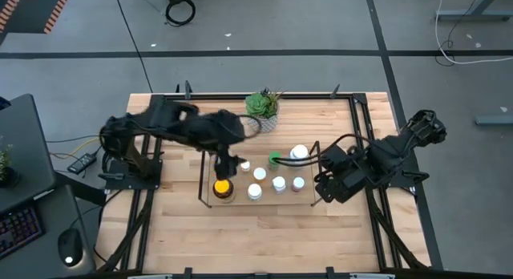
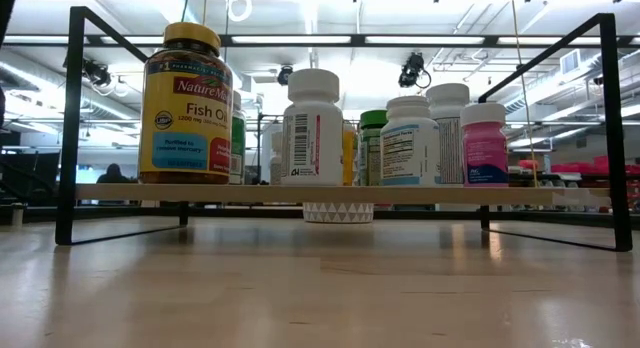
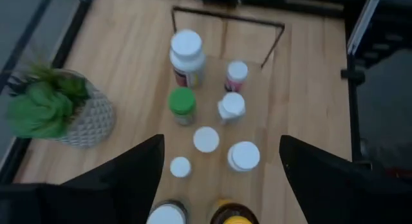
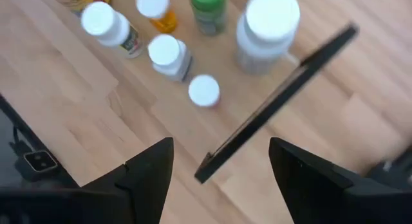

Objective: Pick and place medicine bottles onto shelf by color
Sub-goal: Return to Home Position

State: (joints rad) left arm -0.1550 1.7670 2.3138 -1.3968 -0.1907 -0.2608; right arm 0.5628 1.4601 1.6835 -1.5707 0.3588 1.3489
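The black wire shelf [image 1: 205,176] stands mid-table with a light wooden floor [image 2: 300,193]. Several bottles stand upright on that floor: an amber yellow-capped one [image 1: 222,188] [image 2: 186,108], a green-capped one [image 1: 275,159] [image 3: 182,103], a pinkish one [image 2: 484,143] [image 3: 236,76], a large white one [image 1: 299,153] [image 4: 267,28], and smaller white-capped ones [image 1: 279,183]. My left gripper [image 1: 228,163] [image 3: 220,143] is open and empty above the shelf's left part. My right gripper [image 1: 321,183] [image 4: 220,147] is open and empty over the shelf's right end loop [image 4: 277,102].
A potted green plant [image 1: 263,109] [image 3: 55,108] stands behind the shelf toward the table's far edge. Bare wood lies between the shelf and the table's near edge [image 1: 256,239]. Black frame rails run along the table's left and right sides [image 1: 365,135].
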